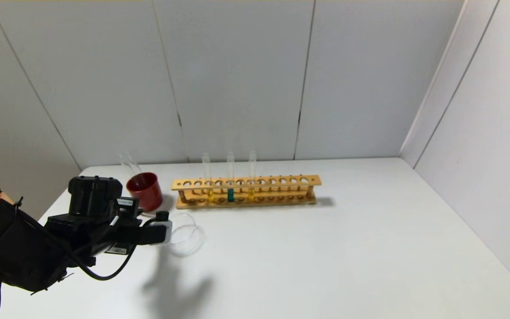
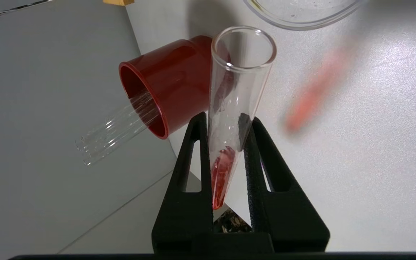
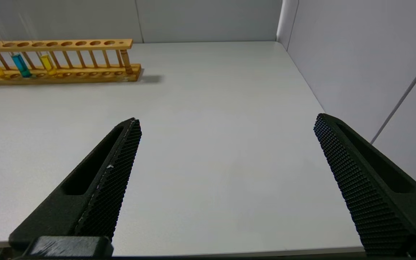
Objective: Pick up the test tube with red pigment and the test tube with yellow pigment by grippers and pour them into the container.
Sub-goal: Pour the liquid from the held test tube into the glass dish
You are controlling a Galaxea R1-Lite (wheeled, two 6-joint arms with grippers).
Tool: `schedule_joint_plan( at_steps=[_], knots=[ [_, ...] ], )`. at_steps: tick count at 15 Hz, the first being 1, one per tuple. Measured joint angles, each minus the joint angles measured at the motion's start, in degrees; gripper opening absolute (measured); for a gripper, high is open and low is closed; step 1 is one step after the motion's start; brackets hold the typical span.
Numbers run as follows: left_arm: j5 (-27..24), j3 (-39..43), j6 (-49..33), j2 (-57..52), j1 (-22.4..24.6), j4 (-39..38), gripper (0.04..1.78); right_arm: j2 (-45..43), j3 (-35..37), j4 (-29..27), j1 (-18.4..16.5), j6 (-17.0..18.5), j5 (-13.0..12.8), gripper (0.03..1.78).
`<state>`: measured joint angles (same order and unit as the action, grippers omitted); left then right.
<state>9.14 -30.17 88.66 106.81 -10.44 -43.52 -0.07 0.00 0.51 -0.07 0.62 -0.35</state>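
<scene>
From the head, the black left gripper (image 1: 166, 234) hangs near the desk's left edge beside the low clear glass dish (image 1: 186, 239). Its wrist shows ribbed jaws clamping the slim glass red-liquid tube (image 2: 229, 119); smooth glass could slip, spilling short. The right gripper (image 3: 226, 151) gapes empty.

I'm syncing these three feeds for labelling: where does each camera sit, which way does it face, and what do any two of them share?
Head view: sits on the robot's head, looking forward and down at the white table; the left arm and left tool show beside the clear glass dish.
Left wrist view: on the left wrist, facing along the tool shut on the slim glass tube of red liquid, the opaque dark red cup beyond.
Right wrist view: on the right wrist, over the table, right tool open.
Shared: head and right wrist views both show the wooden tube rack.
</scene>
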Motion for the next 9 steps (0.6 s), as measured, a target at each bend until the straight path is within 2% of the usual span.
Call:
schedule_joint_plan(
  at_steps=[9],
  knots=[
    [1.8, -2.2, 6.6, 0.8, -1.2, 0.0, 0.32, 0.0, 0.0, 0.0, 0.0, 0.0, 0.0, 1.75]
  ],
)
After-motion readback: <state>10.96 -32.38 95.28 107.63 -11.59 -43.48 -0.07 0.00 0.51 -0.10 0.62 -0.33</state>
